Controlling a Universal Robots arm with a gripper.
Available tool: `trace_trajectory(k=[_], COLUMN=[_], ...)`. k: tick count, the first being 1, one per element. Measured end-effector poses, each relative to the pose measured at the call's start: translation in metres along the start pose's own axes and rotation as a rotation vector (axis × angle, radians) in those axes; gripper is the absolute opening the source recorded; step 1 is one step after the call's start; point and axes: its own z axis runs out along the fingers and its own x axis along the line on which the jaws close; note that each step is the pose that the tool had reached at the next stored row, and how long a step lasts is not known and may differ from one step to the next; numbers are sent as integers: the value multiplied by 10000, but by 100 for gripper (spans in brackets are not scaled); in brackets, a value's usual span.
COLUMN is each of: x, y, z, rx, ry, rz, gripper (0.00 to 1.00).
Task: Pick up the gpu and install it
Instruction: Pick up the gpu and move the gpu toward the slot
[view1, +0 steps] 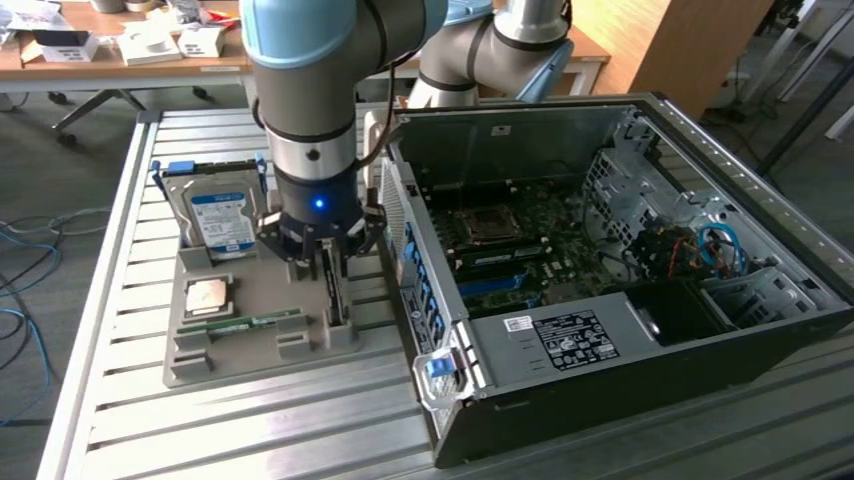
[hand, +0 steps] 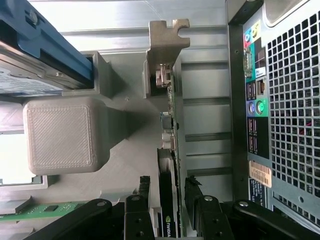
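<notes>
The gpu (view1: 336, 303) stands on edge in a slot of the grey holder (view1: 254, 352), beside the open computer case (view1: 574, 330). In the wrist view the gpu (hand: 169, 165) appears edge-on, with its silvery bracket (hand: 167, 37) at the far end. My gripper (view1: 330, 272) is lowered over the card near its middle. The gripper (hand: 168, 200) is open, one black finger on each side of the card. A narrow gap shows at each pad (hand: 144, 197).
The holder also carries a silver hard drive (view1: 220, 215) with a blue-white label, a processor chip (view1: 207, 295) and a green memory stick (view1: 240, 325). The case's rear ports (hand: 252, 95) are close beside the card. The motherboard (view1: 514, 250) lies exposed inside the case.
</notes>
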Motion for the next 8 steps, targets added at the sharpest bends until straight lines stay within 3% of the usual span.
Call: trace_trajectory(k=[8], x=[-3], y=[0], z=[10], rx=[0], ry=[0], rz=[1], gripper=[42])
